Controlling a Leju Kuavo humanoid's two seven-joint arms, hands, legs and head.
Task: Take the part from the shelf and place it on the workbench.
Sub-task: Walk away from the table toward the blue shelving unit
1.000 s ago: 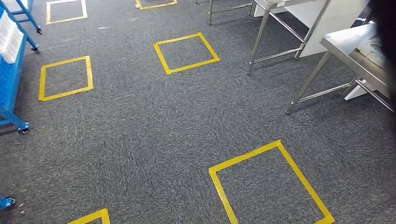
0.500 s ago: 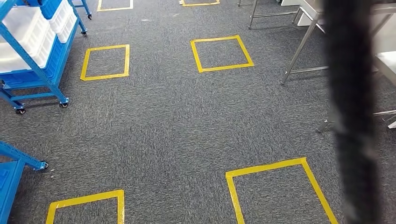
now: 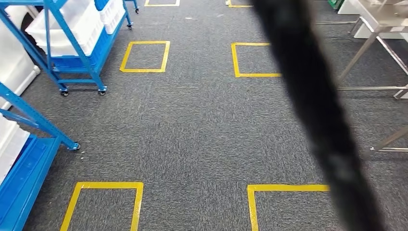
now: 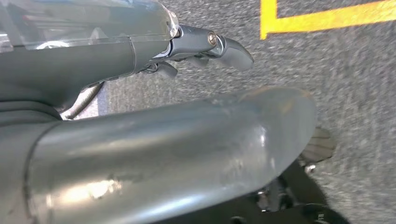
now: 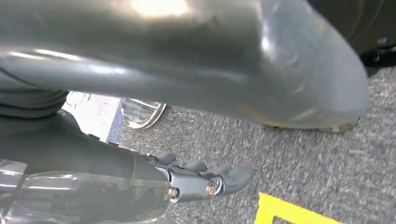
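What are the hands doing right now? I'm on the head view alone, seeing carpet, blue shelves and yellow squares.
Observer: In the left wrist view, the left hand is empty, with its fingers apart from the thumb, over grey carpet.
Operator: And the right one, is there any part in it?
Observer: No part. The right hand holds nothing and hangs above the carpet.
Operator: Is there anything on the floor near it?
Observer: A corner of yellow tape lies on the carpet close beside its fingertips in the right wrist view.
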